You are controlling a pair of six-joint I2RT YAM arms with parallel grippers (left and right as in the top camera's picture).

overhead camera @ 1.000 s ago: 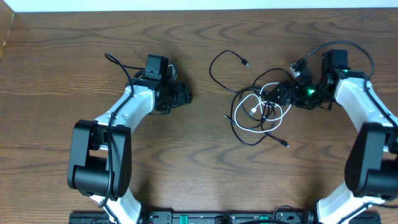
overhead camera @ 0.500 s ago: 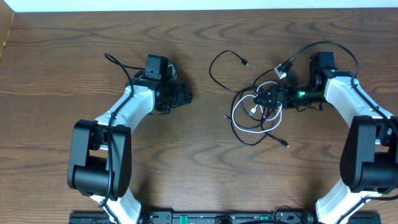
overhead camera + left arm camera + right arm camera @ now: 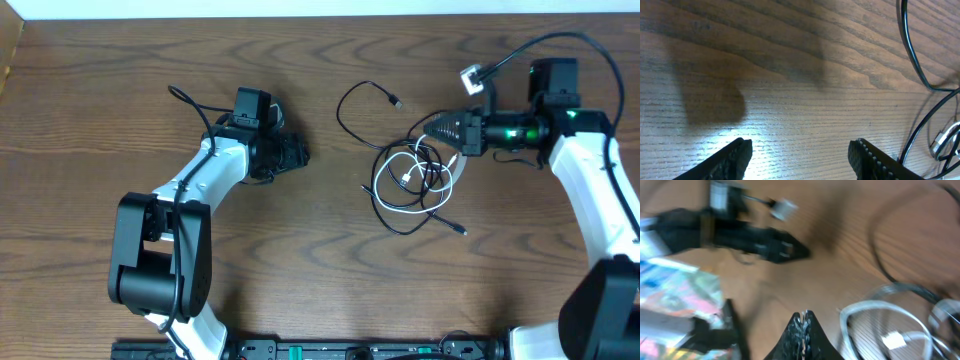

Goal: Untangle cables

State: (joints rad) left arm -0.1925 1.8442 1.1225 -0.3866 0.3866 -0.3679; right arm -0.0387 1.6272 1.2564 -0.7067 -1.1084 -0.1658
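Note:
The cables (image 3: 412, 182) lie bunched right of centre on the wooden table: black cords wound with one white cord (image 3: 386, 203). One black cord loops away to the upper left and ends in a plug (image 3: 397, 102). My right gripper (image 3: 430, 128) hovers at the bunch's upper right edge, pointing left. Its jaws (image 3: 804, 315) are pressed shut, and in this blurred view I see no cord between them; the white loop (image 3: 890, 307) lies just to their right. My left gripper (image 3: 298, 152) rests well left of the bunch, open (image 3: 800, 150) over bare wood, with black cords (image 3: 912, 60) at its right.
The right arm's own thick wire with a white connector (image 3: 472, 77) arches above the bunch. The left arm's wire (image 3: 185, 98) curls on the table behind it. The table's far edge (image 3: 320, 16) runs along the top. A loose plug end (image 3: 458, 231) lies below the bunch.
The right gripper has gone from open to shut and risen higher above the table. The bunch has barely shifted. The left arm is unchanged.

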